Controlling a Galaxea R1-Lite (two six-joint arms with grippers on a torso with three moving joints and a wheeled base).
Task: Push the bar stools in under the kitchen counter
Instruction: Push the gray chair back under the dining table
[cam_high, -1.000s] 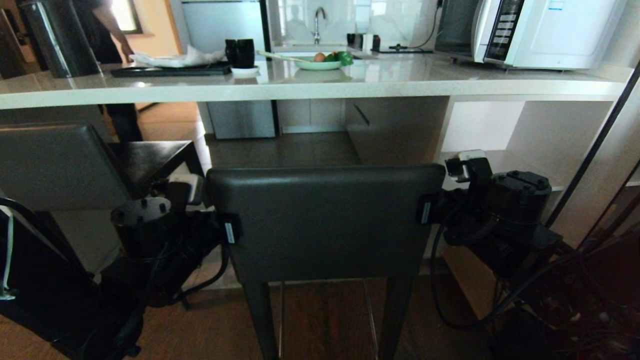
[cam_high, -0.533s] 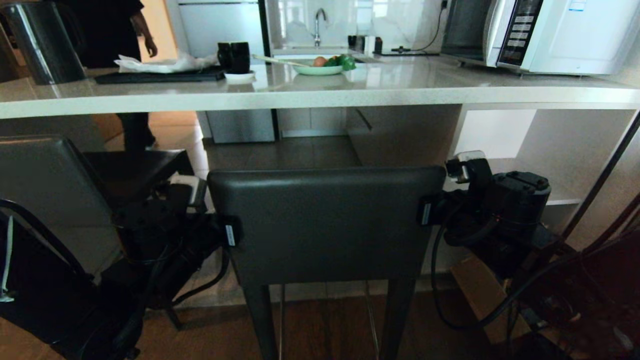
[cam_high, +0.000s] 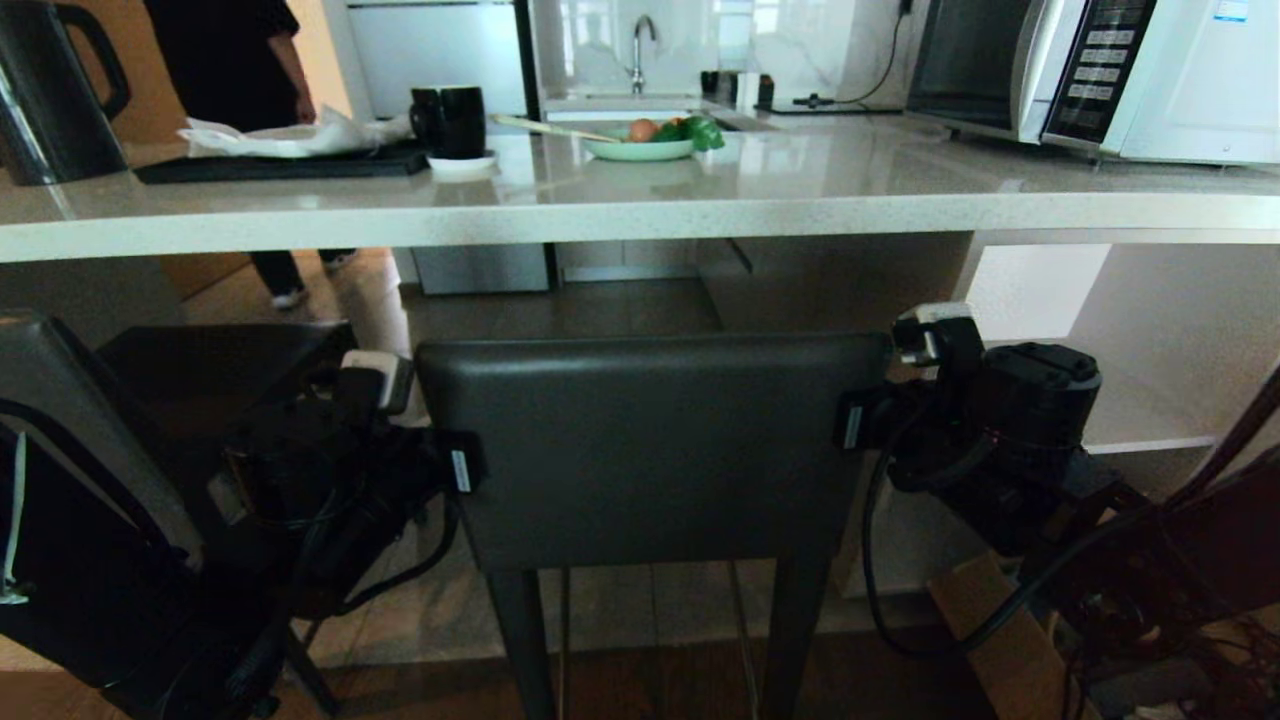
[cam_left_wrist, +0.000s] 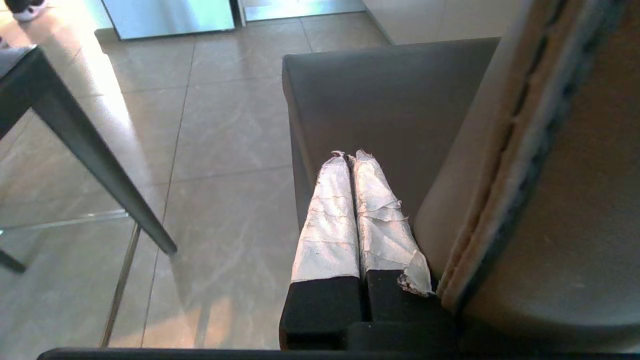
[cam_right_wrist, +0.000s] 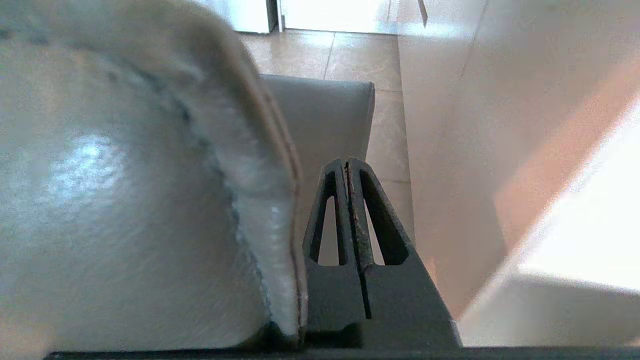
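Bar stool (cam_high: 650, 450), kitchen counter (cam_high: 600, 215), tiled floor (cam_high: 560, 305)

Both arms black, bulky, with round motor housings showing screw heads on their caps. Black cables loop beneath each wrist. A white-topped camera block sits on each wrist; small white label strips near the tips. Left end effector (cam_left_wrist: 347, 156): black base, fingers (cam_left_wrist: 327, 215) wrapped in crinkled silver tape. Right end effector (cam_right_wrist: 346, 162): bare dark grey fingers (cam_right_wrist: 380, 220) with triangular cut-outs.
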